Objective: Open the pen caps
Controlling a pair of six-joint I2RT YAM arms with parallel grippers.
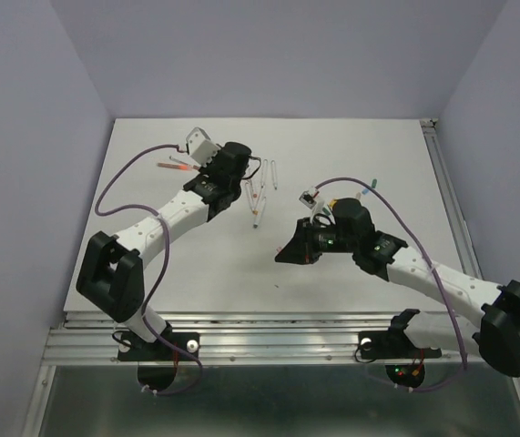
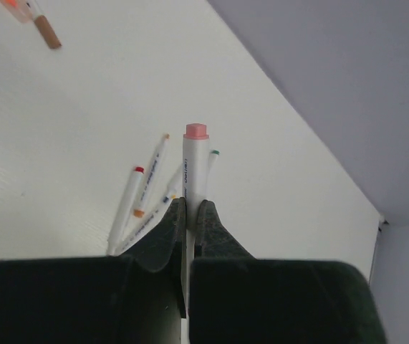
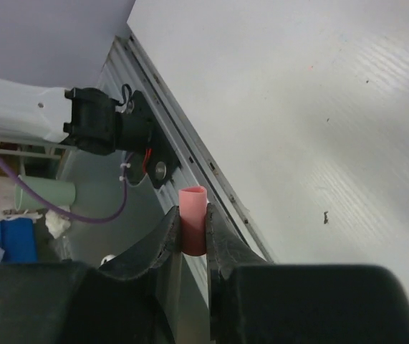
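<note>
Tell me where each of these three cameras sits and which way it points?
Top: fixed above and behind both arms, looking down on the table; both arms show whole.
Left wrist: rides the left arm, looking past the left gripper, shut on a pen, across the table.
Right wrist: rides the right arm, looking past the right gripper, shut on a pink cap, toward the rail.
Shared: loose pens show from top and left wrist.

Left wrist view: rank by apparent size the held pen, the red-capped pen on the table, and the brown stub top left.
1. held pen: broadest, but nearest the camera, so its lead is unsure.
2. red-capped pen: similar length, thinner.
3. brown stub: clearly smallest.
</note>
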